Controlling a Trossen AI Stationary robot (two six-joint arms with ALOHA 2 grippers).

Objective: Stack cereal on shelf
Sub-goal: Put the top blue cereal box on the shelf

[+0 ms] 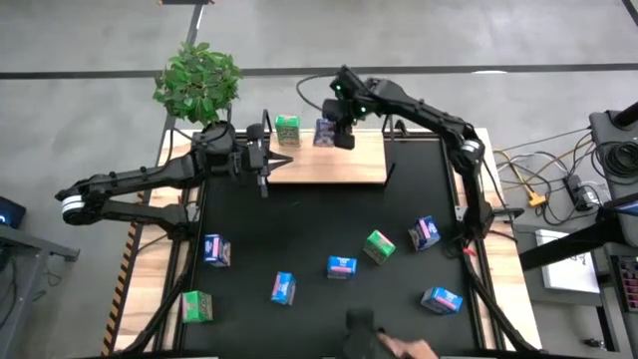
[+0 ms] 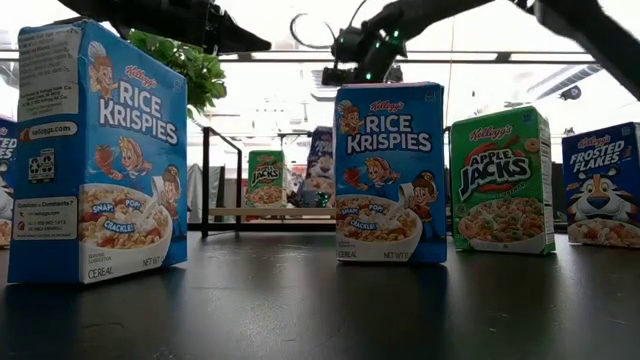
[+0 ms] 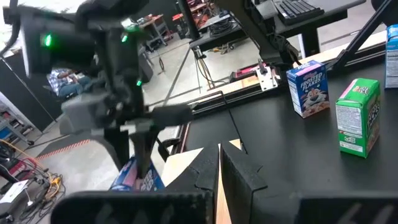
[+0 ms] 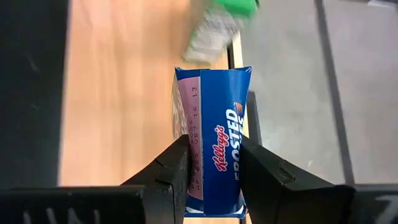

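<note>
The wooden shelf [image 1: 344, 165] lies at the table's far middle. A green cereal carton [image 1: 287, 127] stands on its far edge. My right gripper [image 1: 342, 133] is over the shelf's far edge, shut on a blue Frosted Flakes carton [image 4: 214, 155], also in the high view [image 1: 323, 133]. My left gripper [image 1: 267, 160] hovers shut at the shelf's left end, touching nothing. Several more cartons stand on the black table, among them a blue one [image 1: 342, 267] and a green one [image 1: 379, 246]. My right gripper pinches the blue carton's top end [image 4: 214, 186] between its two fingers [image 4: 176, 169], one on each broad face. The fingers come from above, pointing down. The carton stands upright below them, beside the green carton; whether its bottom rests on the shelf, I cannot tell.
A potted plant [image 1: 197, 78] stands beyond the table's far left corner. A person's hand [image 1: 404, 344] reaches in at the near edge. Cartons are scattered over the table's near half, such as a green one [image 1: 197, 306] and a blue one [image 1: 442, 299]. The shelf's near part is bare.
</note>
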